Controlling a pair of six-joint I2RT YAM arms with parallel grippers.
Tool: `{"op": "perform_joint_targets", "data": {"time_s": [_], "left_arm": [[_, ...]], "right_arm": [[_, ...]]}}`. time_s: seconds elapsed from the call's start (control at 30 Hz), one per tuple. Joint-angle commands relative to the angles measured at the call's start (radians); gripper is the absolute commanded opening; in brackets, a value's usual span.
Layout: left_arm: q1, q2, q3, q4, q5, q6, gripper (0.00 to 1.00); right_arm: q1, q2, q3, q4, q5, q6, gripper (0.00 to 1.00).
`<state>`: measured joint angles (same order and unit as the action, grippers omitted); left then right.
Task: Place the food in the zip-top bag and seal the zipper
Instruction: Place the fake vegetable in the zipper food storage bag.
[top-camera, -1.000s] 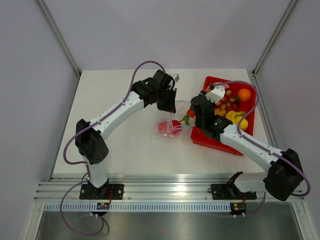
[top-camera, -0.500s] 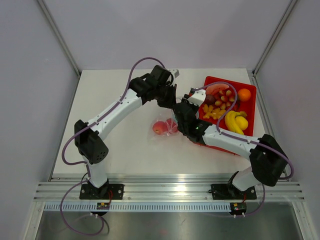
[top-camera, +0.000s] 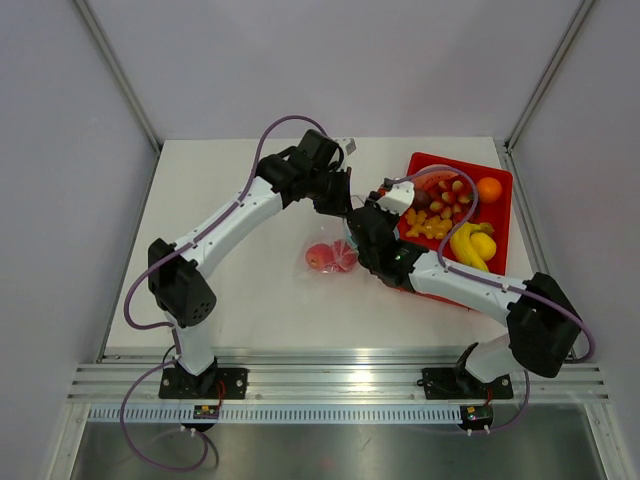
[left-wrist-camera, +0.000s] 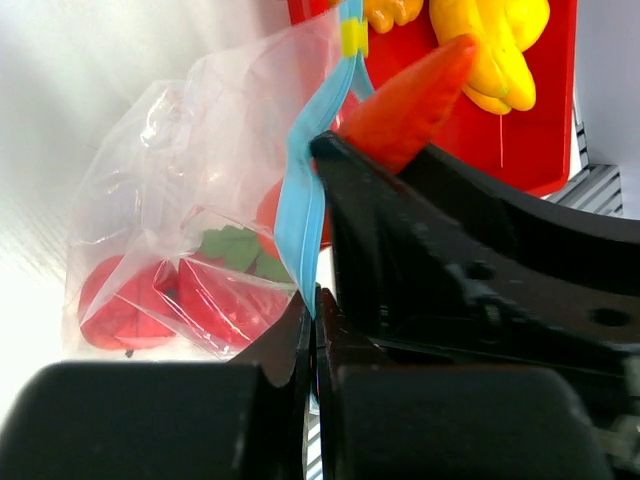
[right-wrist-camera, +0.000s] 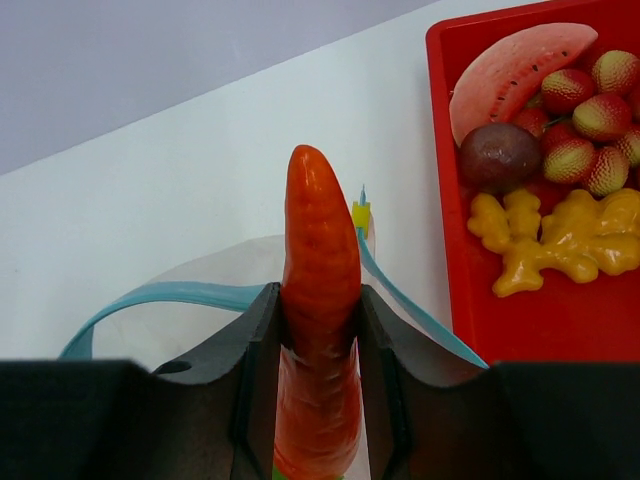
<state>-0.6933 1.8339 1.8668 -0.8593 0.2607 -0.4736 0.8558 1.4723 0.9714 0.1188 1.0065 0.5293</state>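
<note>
The left hand (left-wrist-camera: 312, 312) is fully closed and pinches the light blue zipper (left-wrist-camera: 303, 200) of the clear bag (left-wrist-camera: 160, 180). The bag rests on the bench (top-camera: 240, 290) just beside the red tray (right-wrist-camera: 500, 320), with red toy fruits (left-wrist-camera: 150, 305) inside. The right hand (right-wrist-camera: 320, 340), half closed, grips an orange carrot (right-wrist-camera: 320, 240) at the bag's open mouth.

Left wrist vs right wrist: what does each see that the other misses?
Left wrist only: red food already inside the zip-top bag, left pincer shut on the zipper. Right wrist only: watermelon slice and purple fruit on the tray. Both: carrot in the right pincer, blue zipper, red tray.
</note>
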Motion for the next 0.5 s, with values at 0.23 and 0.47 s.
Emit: {"op": "perform_joint_targets", "data": {"time_s": [0.23,0.47], "left_arm": [[0.005,-0.024,-0.008,0.032,-0.005,-0.062,0.00],[0.005,-0.013,-0.023,0.052,0.029,-0.103,0.00]], "right_arm": [[0.011,-0.122,0.047,-0.289,0.213,0.400,0.00],[0.011,0.005,0.280,-0.877,0.305,0.979,0.00]]}}
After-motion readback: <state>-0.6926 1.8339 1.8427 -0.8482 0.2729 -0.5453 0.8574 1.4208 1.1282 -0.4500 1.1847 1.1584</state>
